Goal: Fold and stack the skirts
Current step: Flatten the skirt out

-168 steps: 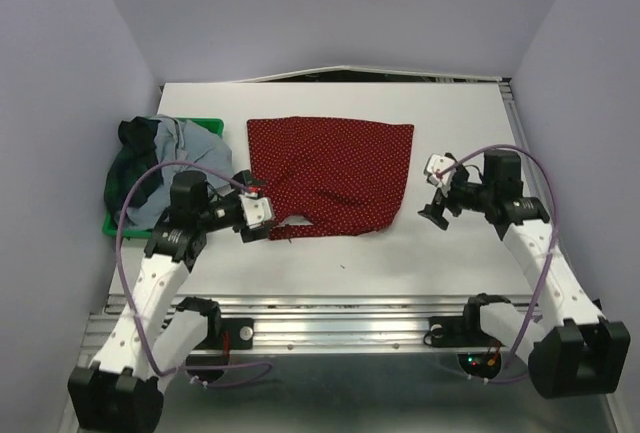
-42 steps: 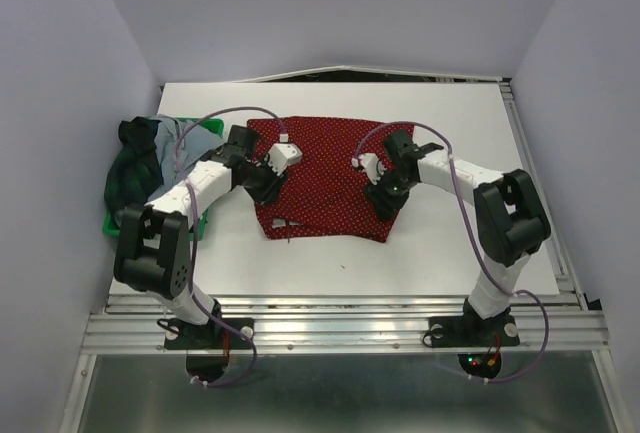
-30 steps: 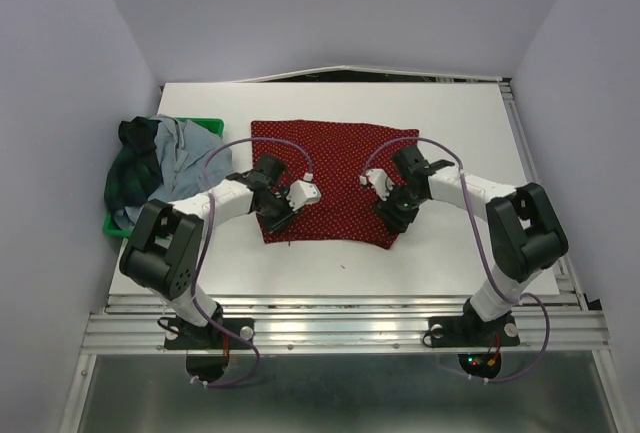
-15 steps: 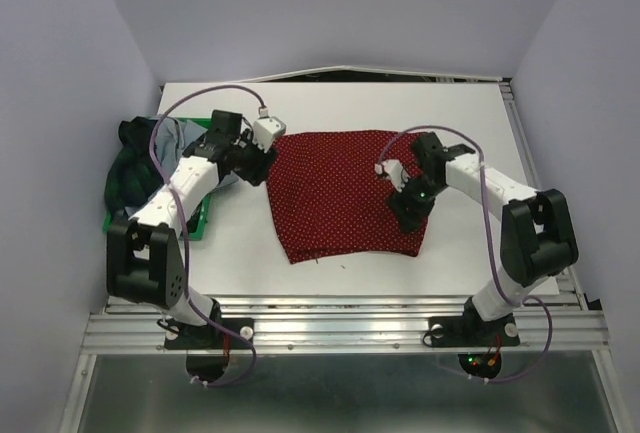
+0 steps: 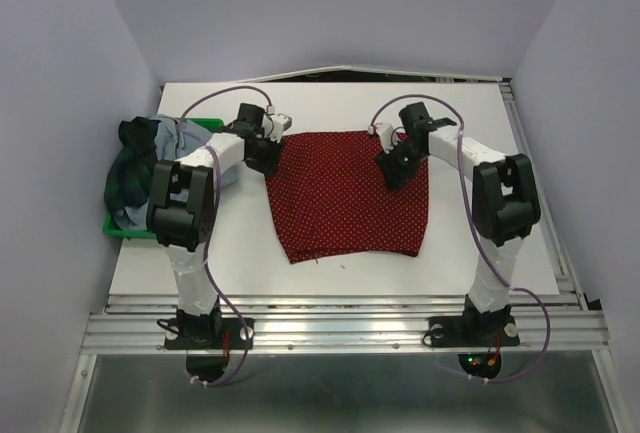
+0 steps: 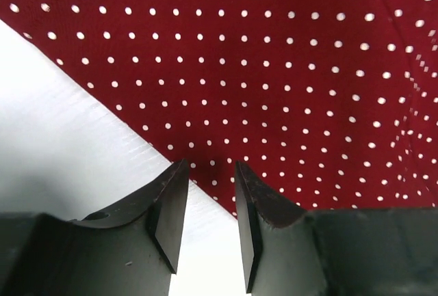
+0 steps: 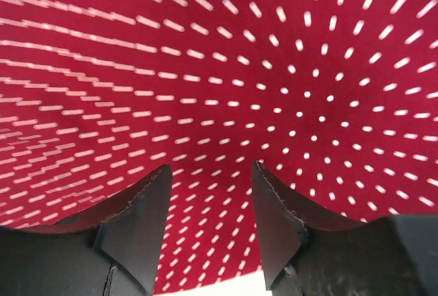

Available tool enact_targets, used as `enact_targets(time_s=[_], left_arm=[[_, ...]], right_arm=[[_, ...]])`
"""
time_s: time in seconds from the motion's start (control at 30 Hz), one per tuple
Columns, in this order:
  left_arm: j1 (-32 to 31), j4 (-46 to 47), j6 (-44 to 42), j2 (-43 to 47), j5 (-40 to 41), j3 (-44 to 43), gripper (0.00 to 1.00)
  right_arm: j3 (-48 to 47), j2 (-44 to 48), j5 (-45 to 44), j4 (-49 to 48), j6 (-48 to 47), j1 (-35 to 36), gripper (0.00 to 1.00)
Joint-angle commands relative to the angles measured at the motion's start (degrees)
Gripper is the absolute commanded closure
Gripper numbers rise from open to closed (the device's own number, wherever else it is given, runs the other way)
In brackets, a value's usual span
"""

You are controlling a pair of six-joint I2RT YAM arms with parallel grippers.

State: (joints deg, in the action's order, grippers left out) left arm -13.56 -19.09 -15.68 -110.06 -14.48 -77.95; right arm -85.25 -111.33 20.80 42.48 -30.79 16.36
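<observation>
The dark red skirt with tiny white dots lies flat in the middle of the table. My left gripper sits at its far left corner. In the left wrist view it is open, its tips at the cloth's edge, with bare table between the jaws. My right gripper hovers over the skirt's far right part. In the right wrist view it stands open above the blurred dotted cloth. The dark green plaid skirt and the pale grey-blue skirt lie heaped at the left.
A green plastic tray holds the heaped skirts at the table's left edge. Purple walls close in on the left, right and back. A metal rail runs along the near edge.
The red skirt has slid toward the near edge and lies flatter. My right gripper has moved down toward its far right corner. The left arm has stretched out to the far left corner.
</observation>
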Motion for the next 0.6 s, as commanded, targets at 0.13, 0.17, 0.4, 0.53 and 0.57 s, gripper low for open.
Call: enact_targets(time_s=[0.13, 0.17, 0.4, 0.53, 0.57], left_arm=[[-0.68, 0.37, 1.45, -8.22, 3.93, -8.52, 0.62], [-0.68, -0.67, 1.01, -9.81, 4.54, -10.45, 0.64], [-0.94, -7.80, -0.40, -30.26, 3.93, -40.48, 0.73], [-1.03, -9.30, -0.23, -37.68, -0.63, -58.42, 0.60], [-1.11, -8.34, 0.12, -37.60, -0.29, -58.98, 0.55]], right_arm=[[4.38, -1.88, -1.73, -2.23, -0.68, -1.07, 0.48], [5.79, -0.57, -1.29, -2.31, -0.51, -1.07, 0.48], [20.01, 7.25, 8.37, -2.40, 5.63, 3.14, 0.48], [21.72, 10.86, 17.49, -4.86, 10.74, 15.59, 0.42], [20.84, 11.22, 19.18, -4.95, 11.70, 16.41, 0.40]])
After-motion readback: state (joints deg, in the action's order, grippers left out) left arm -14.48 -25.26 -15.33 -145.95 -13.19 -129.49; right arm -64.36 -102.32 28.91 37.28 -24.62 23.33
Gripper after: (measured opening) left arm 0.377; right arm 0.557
